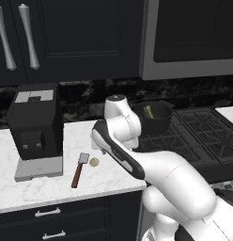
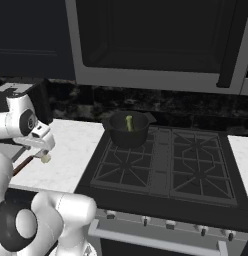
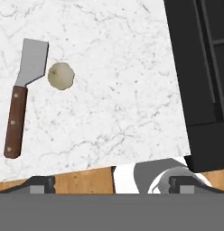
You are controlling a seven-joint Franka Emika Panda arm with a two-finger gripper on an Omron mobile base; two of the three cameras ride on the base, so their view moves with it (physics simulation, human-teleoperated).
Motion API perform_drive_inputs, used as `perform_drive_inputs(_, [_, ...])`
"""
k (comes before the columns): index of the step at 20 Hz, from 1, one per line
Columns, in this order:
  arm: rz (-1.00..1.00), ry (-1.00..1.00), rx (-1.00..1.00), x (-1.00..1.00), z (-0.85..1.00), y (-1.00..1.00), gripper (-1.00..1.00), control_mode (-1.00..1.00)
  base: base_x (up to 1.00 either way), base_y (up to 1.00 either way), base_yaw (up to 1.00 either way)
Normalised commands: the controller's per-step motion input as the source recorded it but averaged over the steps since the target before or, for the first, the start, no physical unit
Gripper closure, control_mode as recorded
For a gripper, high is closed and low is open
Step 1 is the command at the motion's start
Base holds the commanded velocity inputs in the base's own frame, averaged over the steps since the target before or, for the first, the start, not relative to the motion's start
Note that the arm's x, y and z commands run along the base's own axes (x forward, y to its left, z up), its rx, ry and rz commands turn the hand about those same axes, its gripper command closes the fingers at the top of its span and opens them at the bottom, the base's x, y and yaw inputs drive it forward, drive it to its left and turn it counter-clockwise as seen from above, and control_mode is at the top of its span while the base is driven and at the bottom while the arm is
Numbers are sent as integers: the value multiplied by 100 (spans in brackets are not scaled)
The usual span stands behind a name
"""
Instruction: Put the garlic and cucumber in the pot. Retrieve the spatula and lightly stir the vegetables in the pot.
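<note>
— While the cucumber [image 2: 129,123] stands inside the pot [image 2: 128,131] at upper centre, where is the garlic [image 3: 61,76]?
— Upper left, on the white marble surface [image 3: 114,90], just beside the spatula [image 3: 23,95] blade.
— And the hand [image 3: 113,184]?
— Above the surface edge, fingers apart, holding nothing.

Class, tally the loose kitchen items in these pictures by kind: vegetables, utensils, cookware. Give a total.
Vegetables: 2, the garlic on the counter and the cucumber in the pot
Utensils: 1, the spatula
Cookware: 1, the pot
Total: 4
</note>
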Motion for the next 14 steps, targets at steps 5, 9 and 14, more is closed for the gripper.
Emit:
perform_drive_inputs(5, [5, 10, 0, 37, -57, 17, -100, -100, 0, 0, 0])
perform_drive_inputs(9, [9, 15, 0, 46, -61, 35, -100, -100, 0, 0, 0])
perform_drive_inputs(14, [10, 11, 0, 46, -44, 36, -100, -100, 0, 0, 0])
